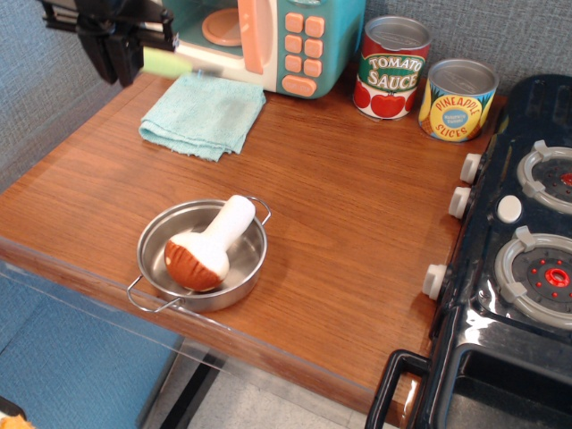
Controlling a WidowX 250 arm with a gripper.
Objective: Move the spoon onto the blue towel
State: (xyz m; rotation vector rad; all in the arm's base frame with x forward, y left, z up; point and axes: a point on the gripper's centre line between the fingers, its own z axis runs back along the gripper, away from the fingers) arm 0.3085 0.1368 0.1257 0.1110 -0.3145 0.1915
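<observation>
Spoon (174, 64) hangs clamped in the claw (125, 55) above the far left corner of the blue towel (204, 113); better to bring it over the cloth's middle, lower, then release.

A single camera looks down at a steep angle from above the front edge of the wooden table (340, 232), facing toward the back wall, and it stands far enough off to take in nearly the whole tabletop. The table's front edge runs slantwise across the lower left, the toy stove (523, 268) fills the right edge, and the toy microwave (295, 40) and two cans (393, 67) line the back edge. Only this one view is given, so no part of the scene is shared with another.
</observation>
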